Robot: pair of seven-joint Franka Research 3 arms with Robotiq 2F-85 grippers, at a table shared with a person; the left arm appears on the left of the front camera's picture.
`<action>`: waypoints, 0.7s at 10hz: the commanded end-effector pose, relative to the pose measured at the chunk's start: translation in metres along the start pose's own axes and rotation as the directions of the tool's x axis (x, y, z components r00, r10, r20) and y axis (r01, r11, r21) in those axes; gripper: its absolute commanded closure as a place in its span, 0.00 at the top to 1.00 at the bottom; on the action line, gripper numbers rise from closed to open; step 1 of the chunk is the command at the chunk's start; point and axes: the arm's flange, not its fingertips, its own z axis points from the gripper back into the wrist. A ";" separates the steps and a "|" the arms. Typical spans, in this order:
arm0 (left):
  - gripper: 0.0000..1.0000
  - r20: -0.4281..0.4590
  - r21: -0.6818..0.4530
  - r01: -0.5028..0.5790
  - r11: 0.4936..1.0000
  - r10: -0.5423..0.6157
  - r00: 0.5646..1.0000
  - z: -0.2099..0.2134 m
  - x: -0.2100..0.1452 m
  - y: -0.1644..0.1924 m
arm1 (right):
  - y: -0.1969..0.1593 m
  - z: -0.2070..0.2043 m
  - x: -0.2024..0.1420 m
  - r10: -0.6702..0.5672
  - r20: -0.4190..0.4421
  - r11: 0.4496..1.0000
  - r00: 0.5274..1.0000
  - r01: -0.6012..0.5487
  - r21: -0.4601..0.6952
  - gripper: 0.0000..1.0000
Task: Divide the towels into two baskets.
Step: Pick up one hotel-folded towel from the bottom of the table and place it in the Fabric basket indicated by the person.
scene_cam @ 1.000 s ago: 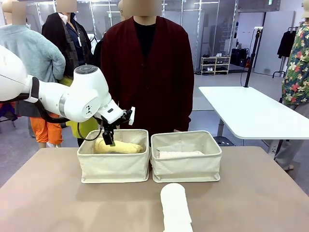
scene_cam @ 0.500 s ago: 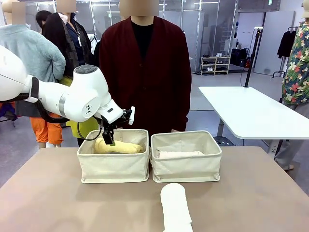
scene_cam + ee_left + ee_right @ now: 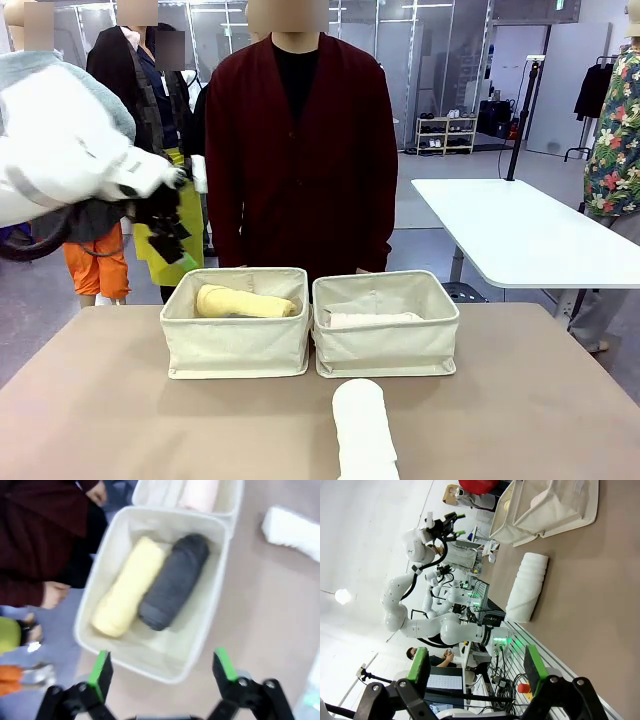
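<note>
Two cream baskets stand side by side at the table's far edge. The left basket [image 3: 237, 345] [image 3: 207, 611] holds a pale yellow towel [image 3: 245, 302] [image 3: 127, 585] and a dark grey towel [image 3: 175, 582] lying next to each other. In the right basket [image 3: 385, 348] [image 3: 232, 505] lies a pale pink towel [image 3: 372, 320] [image 3: 200, 492]. A white towel [image 3: 363, 430] [image 3: 292, 527] [image 3: 527, 587] rests on the table near the front edge. My left gripper [image 3: 172, 240] [image 3: 162, 670] hangs open and empty, high above and left of the left basket. My right gripper [image 3: 476, 664] is open and empty, well off from the white towel.
A person in a dark red cardigan [image 3: 300, 150] stands right behind the baskets, one hand [image 3: 55, 592] close to the left basket's far side. The brown tabletop [image 3: 120, 400] has free room left and right of the white towel. A white table [image 3: 520, 235] stands at the back right.
My left arm has pulled up and to the left out of the left basket, its gripper open, leaving the yellow towel lying inside. The towels and baskets have not moved.
</note>
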 end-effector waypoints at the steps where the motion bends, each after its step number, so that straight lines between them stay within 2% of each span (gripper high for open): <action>1: 1.00 0.138 -0.134 -0.267 0.954 0.285 0.949 0.040 -0.062 0.009 | 0.005 0.000 0.000 -0.011 -0.004 1.000 1.000 0.011 -0.003 0.95; 2: 1.00 0.205 -0.198 -0.362 0.911 0.399 0.894 0.061 -0.093 0.012 | 0.005 0.000 0.000 -0.011 -0.004 1.000 1.000 0.011 -0.003 0.95; 4: 1.00 0.301 -0.399 -0.391 0.829 0.521 0.799 0.095 -0.167 0.007 | 0.005 0.000 0.000 -0.011 -0.004 1.000 1.000 0.011 -0.003 0.95; 6: 1.00 0.345 -0.480 -0.426 0.767 0.612 0.712 0.114 -0.241 0.000 | 0.005 0.000 0.000 -0.011 -0.004 1.000 1.000 0.011 -0.003 0.95; 7: 1.00 0.311 -0.498 -0.492 0.714 0.677 0.667 0.114 -0.275 -0.004 | 0.005 0.000 0.000 -0.011 -0.004 1.000 1.000 0.011 -0.003 0.95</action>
